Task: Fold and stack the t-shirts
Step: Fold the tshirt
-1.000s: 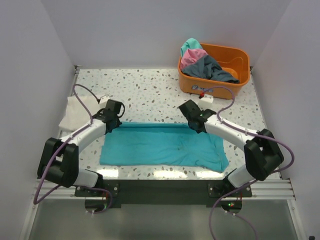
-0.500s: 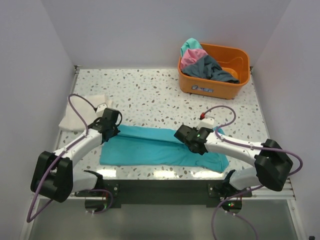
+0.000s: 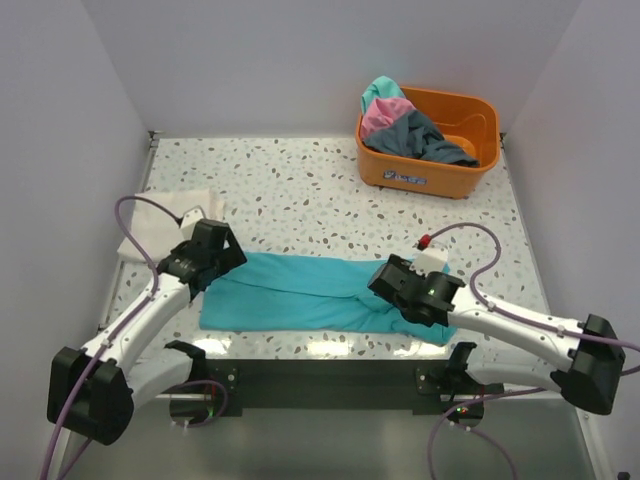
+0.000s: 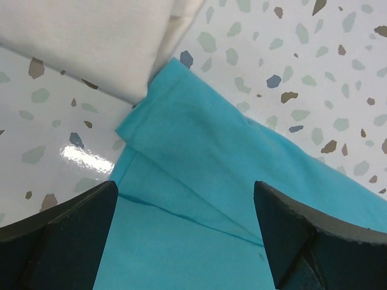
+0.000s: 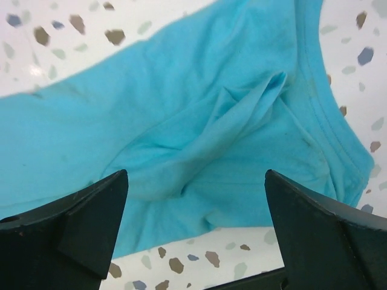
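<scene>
A teal t-shirt (image 3: 300, 295) lies as a long folded strip near the table's front edge. My left gripper (image 3: 210, 263) hovers open over its left end, and the left wrist view shows layered teal folds (image 4: 205, 181) between the spread fingers (image 4: 66, 229). My right gripper (image 3: 408, 296) is open above the rumpled right end (image 5: 199, 133), where the collar (image 5: 326, 127) shows. A folded cream-white t-shirt (image 3: 160, 225) lies at the left, its corner (image 4: 91, 36) touching the teal one. Teal (image 3: 380, 92), pink (image 3: 383, 115) and dark grey (image 3: 425, 135) t-shirts are heaped in the tub.
The orange plastic tub (image 3: 470, 105) stands at the back right corner. White walls close in the speckled table (image 3: 300, 190) on the left, right and back. Cables loop above both wrists.
Both grippers carried the teal shirt's far edge toward the front, folding it narrower, then opened and let it go. Both arms now sit nearer the front edge.
</scene>
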### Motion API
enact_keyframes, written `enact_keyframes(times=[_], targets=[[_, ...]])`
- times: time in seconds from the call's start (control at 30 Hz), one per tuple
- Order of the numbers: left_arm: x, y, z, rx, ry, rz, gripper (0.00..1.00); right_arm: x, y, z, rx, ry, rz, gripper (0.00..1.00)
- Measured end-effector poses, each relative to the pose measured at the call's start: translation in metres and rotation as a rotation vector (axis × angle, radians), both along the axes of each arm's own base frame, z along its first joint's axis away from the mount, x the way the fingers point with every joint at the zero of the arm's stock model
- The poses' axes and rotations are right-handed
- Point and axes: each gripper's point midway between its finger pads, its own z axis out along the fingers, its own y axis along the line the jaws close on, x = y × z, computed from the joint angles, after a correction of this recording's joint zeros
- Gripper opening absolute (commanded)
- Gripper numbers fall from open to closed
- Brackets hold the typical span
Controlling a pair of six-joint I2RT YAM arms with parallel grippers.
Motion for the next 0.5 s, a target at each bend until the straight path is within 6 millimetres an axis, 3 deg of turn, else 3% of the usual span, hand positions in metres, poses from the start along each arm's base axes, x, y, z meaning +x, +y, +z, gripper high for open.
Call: enact_keyframes(times=[0.13,0.23,0.37,0.5], targets=[[0.008,-0.011,0.004,-0.028,-0.008,-0.030,1.00,0.014,-0.001,0.023,-0.007,-0.079,0.017,0.99],[0.018,-0.021,-0.002,-0.047,0.001,-0.062,1.00,0.031,0.000,0.024,-0.025,-0.083,0.025,0.99],[0.022,-0.033,-0.020,-0.058,0.049,-0.107,1.00,0.060,0.004,-0.007,-0.012,0.024,0.031,0.99],[0.025,-0.036,-0.030,-0.056,0.074,-0.115,1.00,0.054,0.012,-0.042,-0.022,0.164,0.089,0.98]])
